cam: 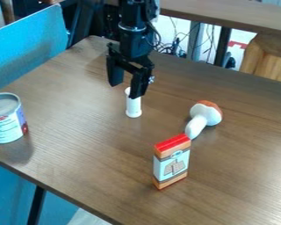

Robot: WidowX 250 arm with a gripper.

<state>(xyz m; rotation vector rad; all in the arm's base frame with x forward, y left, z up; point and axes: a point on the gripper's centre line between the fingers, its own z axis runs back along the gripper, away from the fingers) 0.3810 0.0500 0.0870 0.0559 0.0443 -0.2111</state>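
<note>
At the left edge of the wooden table (96, 145) a food can (8, 125) stands upright, its bare metal lid up, with a pale label around its side. Well to the right of it, the black gripper (125, 89) hangs down from the top of the view, its two fingers spread apart with a plain gap between them. Nothing can be seen clamped in that gap. Right at the fingertips stands a slim white cylinder (133, 107), upright on a slightly flared foot on the tabletop; the right-hand fingertip in the view covers part of its upper end. Whether finger and cylinder touch, and whether the cylinder's top lies truly between the fingers, cannot be told from this angle. I judge this to be the stage just around a grip, with the fingers at the cylinder but not closed on it. Any closing from here would call for a finger on either side of the narrow body, squared up so that it is not tipped; any lifting away would call for the near finger to clear its top. Farther right, a small carton (172, 162) with a red top stands upright, nearer the camera. Just behind it and to the right, a toy mushroom (205, 112) lies on its side, its orange-red cap away from the carton and its white stem pointing towards it.
</note>
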